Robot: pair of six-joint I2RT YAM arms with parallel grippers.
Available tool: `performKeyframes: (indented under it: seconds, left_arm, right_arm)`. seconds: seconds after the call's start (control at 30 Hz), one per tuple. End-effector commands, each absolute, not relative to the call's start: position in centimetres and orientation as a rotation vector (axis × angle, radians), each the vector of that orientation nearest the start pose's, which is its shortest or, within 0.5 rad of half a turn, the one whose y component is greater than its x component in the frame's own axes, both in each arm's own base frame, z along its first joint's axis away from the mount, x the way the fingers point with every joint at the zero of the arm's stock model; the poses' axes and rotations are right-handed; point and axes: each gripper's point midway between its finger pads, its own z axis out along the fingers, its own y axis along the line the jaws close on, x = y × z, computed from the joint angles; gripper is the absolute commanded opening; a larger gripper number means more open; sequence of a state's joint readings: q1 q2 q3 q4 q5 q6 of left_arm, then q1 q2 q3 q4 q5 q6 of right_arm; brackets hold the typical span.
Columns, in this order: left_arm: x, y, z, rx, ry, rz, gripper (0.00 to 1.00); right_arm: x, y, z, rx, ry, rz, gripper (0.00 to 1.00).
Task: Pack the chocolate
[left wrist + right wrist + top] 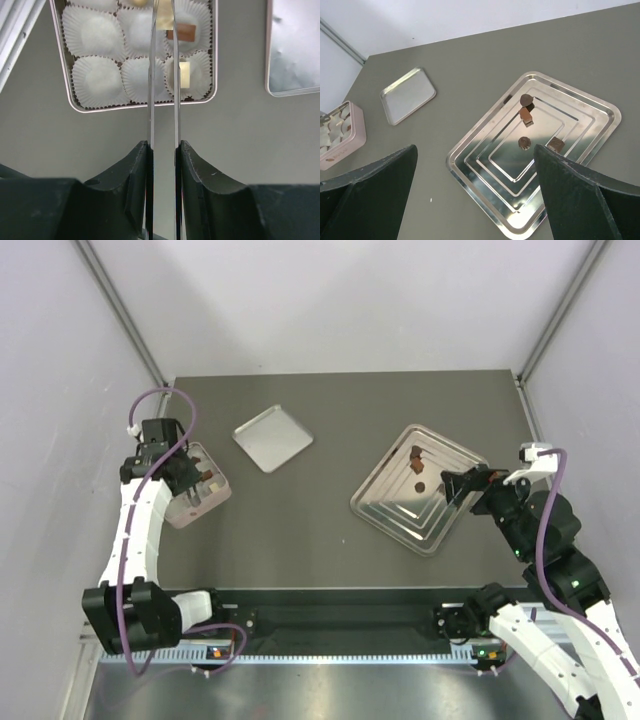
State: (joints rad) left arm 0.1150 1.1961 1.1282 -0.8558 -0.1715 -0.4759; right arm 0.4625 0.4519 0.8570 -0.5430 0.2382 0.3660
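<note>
The pink box (145,106) holds white paper cups, with a brown chocolate (181,34) and a cream-white piece (184,75) in two of them. My left gripper (164,12) hangs over the box (215,498), and its thin blades are closed on a cream chocolate piece (165,21). My right gripper (475,148) is wide open and empty above the silver tray (490,200). Several brown chocolates lie in the tray: a dark rounded one (526,100), a block (526,116), a small round one (524,143) and another block (556,145).
A flat silver lid (272,437) lies on the table between the box and the tray (372,502); it also shows in the right wrist view (408,95). White walls with metal posts enclose the far side and both flanks of the table.
</note>
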Motion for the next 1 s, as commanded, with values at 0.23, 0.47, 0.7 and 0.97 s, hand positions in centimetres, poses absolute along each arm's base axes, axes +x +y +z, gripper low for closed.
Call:
performKeyframes:
  seconds: [0.23,0.47,0.7,0.97]
  left_arm:
    - [30.6,5.4,16.6,-0.814,2.332,0.042,0.34]
    - [30.0,6.0,15.9,-0.820,2.340,0.091,0.34]
    - [29.4,6.3,16.9,-0.810,2.317,0.121,0.34]
    - [28.7,6.2,17.0,-0.803,2.331,0.125,0.34]
  right_arm:
    - [21.3,7.3,32.2,0.094,1.654,0.413,1.00]
    - [21.4,7.3,32.1,0.094,1.657,0.406,1.00]
    - [21.4,7.4,32.1,0.093,1.660,0.413,1.00]
    - [21.5,7.6,32.1,0.091,1.665,0.425,1.00]
